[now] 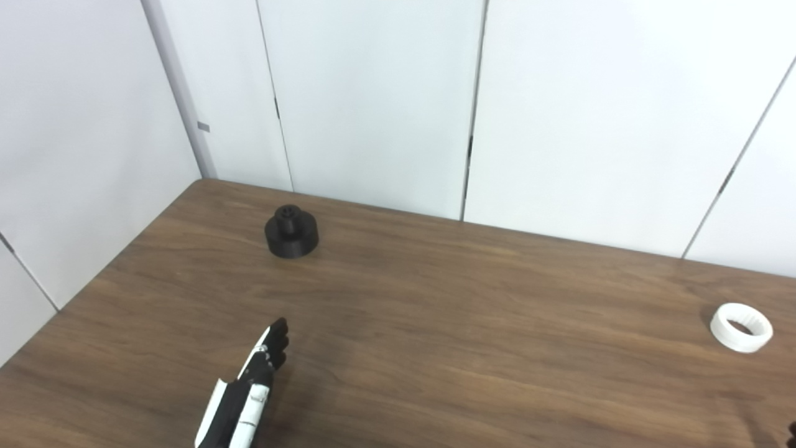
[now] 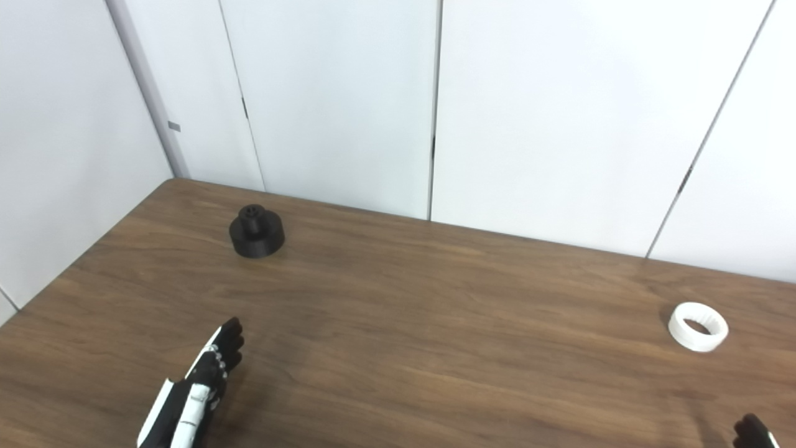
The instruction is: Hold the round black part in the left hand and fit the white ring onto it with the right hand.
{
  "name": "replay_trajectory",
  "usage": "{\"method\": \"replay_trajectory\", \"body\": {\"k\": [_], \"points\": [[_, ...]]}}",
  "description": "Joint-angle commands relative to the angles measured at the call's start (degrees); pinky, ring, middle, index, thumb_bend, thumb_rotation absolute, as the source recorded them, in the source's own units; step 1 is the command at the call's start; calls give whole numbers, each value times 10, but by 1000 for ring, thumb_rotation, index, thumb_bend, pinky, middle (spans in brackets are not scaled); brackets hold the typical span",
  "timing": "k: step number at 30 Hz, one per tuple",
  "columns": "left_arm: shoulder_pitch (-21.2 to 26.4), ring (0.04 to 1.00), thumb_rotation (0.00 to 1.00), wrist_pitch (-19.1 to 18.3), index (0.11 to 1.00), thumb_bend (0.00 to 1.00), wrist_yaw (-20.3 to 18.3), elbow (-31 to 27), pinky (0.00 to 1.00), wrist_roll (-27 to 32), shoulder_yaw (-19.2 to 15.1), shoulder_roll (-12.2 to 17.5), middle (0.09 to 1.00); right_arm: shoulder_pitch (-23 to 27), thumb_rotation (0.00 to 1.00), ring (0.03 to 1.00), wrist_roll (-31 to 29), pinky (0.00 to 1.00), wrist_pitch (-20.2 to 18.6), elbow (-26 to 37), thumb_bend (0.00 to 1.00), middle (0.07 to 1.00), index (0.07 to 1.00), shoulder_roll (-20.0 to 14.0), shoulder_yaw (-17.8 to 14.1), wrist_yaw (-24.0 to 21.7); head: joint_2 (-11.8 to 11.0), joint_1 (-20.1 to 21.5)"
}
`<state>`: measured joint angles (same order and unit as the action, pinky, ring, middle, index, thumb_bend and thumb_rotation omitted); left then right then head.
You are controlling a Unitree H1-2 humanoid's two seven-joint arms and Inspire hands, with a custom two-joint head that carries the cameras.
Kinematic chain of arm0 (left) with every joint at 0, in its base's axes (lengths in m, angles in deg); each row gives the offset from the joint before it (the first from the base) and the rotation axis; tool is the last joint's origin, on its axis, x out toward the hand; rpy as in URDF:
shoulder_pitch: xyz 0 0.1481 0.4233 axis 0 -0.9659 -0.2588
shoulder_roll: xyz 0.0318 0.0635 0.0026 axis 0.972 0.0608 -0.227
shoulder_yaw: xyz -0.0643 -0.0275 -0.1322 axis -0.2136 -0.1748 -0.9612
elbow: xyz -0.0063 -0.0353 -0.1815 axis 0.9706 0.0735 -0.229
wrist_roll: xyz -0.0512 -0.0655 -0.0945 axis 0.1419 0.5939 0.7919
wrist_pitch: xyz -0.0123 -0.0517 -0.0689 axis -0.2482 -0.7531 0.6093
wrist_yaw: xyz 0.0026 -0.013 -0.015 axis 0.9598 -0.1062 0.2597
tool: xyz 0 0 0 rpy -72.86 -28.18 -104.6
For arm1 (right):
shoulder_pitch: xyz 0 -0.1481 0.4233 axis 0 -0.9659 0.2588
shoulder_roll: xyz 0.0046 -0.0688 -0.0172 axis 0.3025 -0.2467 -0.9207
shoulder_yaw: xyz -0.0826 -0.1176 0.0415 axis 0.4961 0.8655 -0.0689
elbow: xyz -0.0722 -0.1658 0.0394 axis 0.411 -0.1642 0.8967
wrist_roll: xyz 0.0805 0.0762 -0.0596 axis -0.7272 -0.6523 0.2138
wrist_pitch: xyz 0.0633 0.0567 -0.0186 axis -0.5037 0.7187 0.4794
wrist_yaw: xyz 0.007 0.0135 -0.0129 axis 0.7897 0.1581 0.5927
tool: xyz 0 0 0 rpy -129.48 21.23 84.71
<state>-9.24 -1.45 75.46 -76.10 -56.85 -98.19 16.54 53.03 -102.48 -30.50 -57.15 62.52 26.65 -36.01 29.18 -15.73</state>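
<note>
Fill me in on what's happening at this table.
Nothing is held yet. The black part sits far left on the table, the white ring far right, well apart. The left hand is open, extended toward the black part but short of it. The right hand barely shows at the bottom edge.

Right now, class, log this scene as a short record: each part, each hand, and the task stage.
round black part: upright on the table, far left, untouched
white ring: flat on the table, far right, untouched
left hand: near edge, fingers extended, holding nothing
right hand: only fingertips in view at the bottom right corner
stage: nothing picked up yet
</note>
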Motion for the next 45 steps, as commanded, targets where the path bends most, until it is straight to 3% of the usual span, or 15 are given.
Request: {"method": "replay_trajectory", "body": {"k": [1, 10, 21, 26, 29, 32, 35, 40, 45], "points": [[3, 992, 905, 7, 969, 672, 3, 11, 997, 2, 7, -12, 991, 11, 1000, 1000, -1, 1000, 27, 3, 611, 971, 943, -11, -3, -7, 0, -1], [5, 997, 941, 16, 981, 612, 10, 16, 990, -15, 14, -10, 999, 16, 1000, 996, -1, 1000, 20, 1, 609, 966, 945, -13, -3, -4, 4, 0], [-1, 1000, 940, 15, 995, 628, 26, 5, 988, -41, 19, -10, 1000, 12, 1000, 1000, -9, 1000, 16, 8, 618, 976, 954, -19, -4, -6, 9, 0], [-7, 998, 808, 10, 988, 634, 32, -7, 979, -53, 16, -6, 999, 9, 1000, 999, -12, 1000, 13, 11, 634, 971, 951, -21, -4, -5, 12, 0], [-3, 981, 651, -3, 976, 640, 38, -29, 930, -67, 7, 0, 989, 7, 1000, 1000, -13, 1000, 7, 17, 636, 976, 957, -21, -4, -4, 13, 0], [8, 968, 578, -13, 980, 649, 38, -51, 913, -85, -3, 19, 986, 5, 1000, 1000, -10, 1000, 5, 20, 637, 974, 955, -21, -3, -4, 13, -2], [24, 974, 554, -38, 983, 701, 37, -71, 952, -97, -17, 39, 986, 4, 1000, 998, -11, 1000, 5, 23, 630, 970, 952, -19, -3, -4, 14, -3], [64, 988, 519, -115, 970, 818, 38, -103, 995, -133, -46, 79, 980, 3, 1000, 1000, -8, 1000, 2, 25, 620, 978, 961, -17, -2, -1, 15, -6], [103, 999, 420, -189, 965, 915, 34, -122, 997, -151, -58, 108, 993, 4, 1000, 1000, -11, 1000, 8, 22, 621, 980, 959, -18, -1, -5, 15, -8]]}}
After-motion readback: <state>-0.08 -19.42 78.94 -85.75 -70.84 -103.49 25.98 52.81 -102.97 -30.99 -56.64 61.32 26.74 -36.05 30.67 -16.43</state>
